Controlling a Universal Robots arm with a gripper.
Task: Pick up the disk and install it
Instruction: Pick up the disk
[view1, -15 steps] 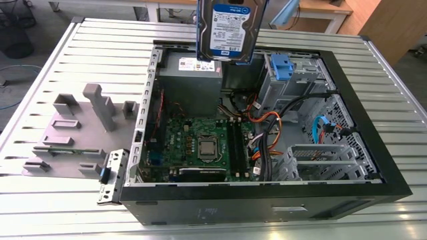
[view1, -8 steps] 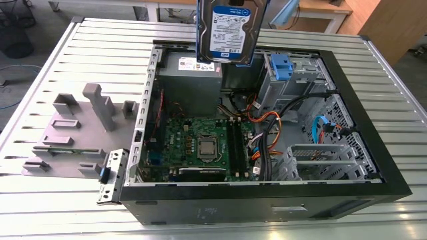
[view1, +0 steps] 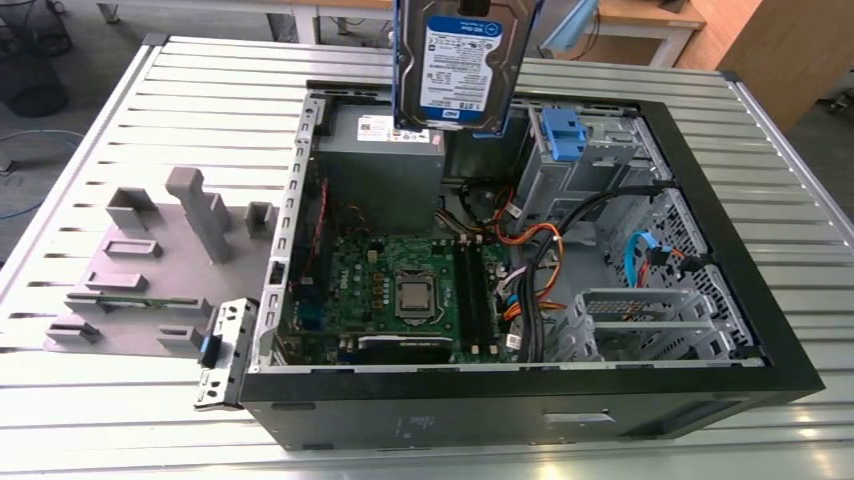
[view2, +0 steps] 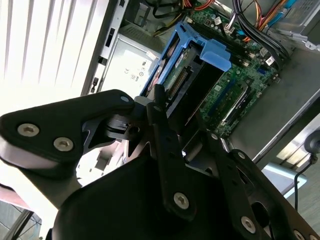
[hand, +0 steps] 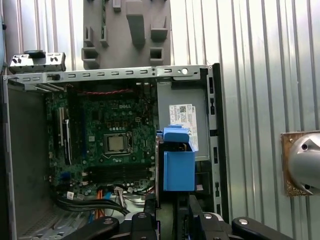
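Note:
The disk (view1: 462, 62), a silver drive with a white-and-blue label and blue side rails, hangs upright in the air over the far side of the open computer case (view1: 534, 400). Its upper end runs out of the exterior view. In the second wrist view my gripper (view2: 180, 107) is shut on the disk (view2: 190, 75), one black finger (view2: 165, 145) on each side of it. The first wrist view looks down the disk's blue rail (hand: 178, 167), above the gripper (hand: 170, 206). Below the disk lies the grey power-supply box (view1: 387, 150).
Inside the case are the green motherboard (view1: 400, 290), bundles of orange and black cables (view1: 534, 250), a metal drive cage with a blue latch (view1: 561, 135) at the far right and another cage (view1: 641, 315). A grey fixture block (view1: 160, 250) sits on the slatted metal table (view1: 200, 90).

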